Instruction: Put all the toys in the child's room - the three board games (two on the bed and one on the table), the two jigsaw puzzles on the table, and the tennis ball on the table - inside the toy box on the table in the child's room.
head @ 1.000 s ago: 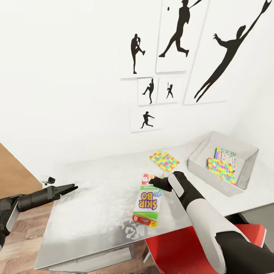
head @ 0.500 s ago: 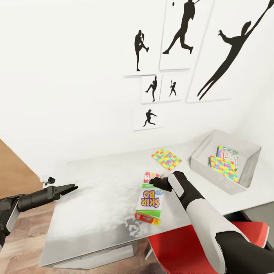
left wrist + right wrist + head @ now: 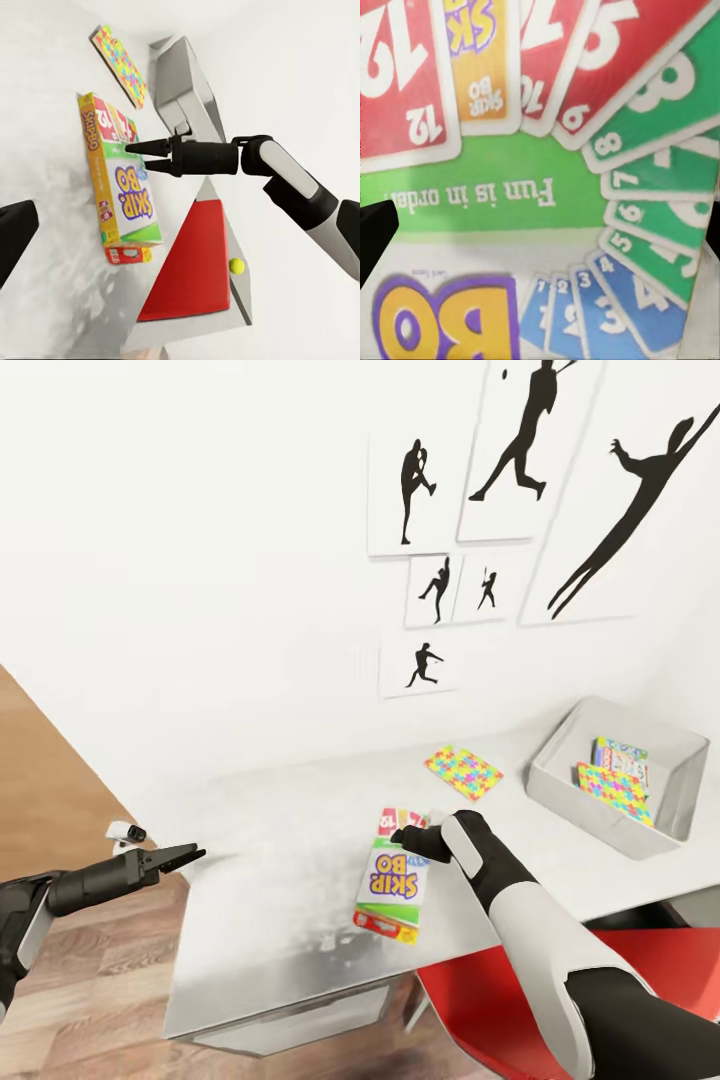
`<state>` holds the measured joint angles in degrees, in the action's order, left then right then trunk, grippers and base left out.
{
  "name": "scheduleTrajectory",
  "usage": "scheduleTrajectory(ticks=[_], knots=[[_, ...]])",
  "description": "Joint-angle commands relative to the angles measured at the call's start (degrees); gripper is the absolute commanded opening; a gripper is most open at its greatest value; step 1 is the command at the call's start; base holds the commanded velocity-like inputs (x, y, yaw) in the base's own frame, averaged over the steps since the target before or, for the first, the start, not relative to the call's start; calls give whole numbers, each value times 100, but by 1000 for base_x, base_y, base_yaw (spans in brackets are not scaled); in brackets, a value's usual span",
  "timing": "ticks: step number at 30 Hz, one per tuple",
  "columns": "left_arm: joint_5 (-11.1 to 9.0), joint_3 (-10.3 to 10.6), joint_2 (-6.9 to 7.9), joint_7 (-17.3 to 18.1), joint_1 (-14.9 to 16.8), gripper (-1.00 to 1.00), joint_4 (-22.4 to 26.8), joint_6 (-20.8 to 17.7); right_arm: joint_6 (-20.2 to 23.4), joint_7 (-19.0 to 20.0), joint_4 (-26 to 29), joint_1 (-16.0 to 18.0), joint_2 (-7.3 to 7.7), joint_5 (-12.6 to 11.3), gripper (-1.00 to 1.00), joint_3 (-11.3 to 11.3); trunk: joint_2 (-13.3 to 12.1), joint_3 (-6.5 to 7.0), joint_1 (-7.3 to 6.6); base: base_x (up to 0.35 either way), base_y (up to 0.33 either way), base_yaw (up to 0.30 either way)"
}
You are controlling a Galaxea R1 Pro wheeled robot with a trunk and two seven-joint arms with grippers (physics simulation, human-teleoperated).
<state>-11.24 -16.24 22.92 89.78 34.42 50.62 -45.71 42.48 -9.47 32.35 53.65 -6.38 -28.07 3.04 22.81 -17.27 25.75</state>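
Right gripper (image 3: 405, 838) spread over my board game (image 3: 390, 877) on the worktop (image 3: 270, 880), holding nothing; an off-centre pinch could tip the box

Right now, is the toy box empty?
No. The toy box holds a jigsaw puzzle and a board game leaning inside.

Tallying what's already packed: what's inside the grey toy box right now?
Inside the toy box, a multicoloured jigsaw puzzle leans against a printed board game behind it. The puzzle covers the game's lower part, and the box's near wall hides some of the floor, so anything small there cannot be seen.
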Motion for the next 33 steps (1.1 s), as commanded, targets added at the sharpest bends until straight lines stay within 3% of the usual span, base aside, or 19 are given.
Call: scheduleTrajectory(ticks=[1,33], knots=[[-1,3,2,22,3,100,-1,-61,14,-55,8,5,-3,-67,100,21,11,-11,3,-20,227,0],[-1,14,2,22,3,100,0,-68,-3,-55,14,5,-31,-59,100,21,11,-11,3,-67,250,0]])
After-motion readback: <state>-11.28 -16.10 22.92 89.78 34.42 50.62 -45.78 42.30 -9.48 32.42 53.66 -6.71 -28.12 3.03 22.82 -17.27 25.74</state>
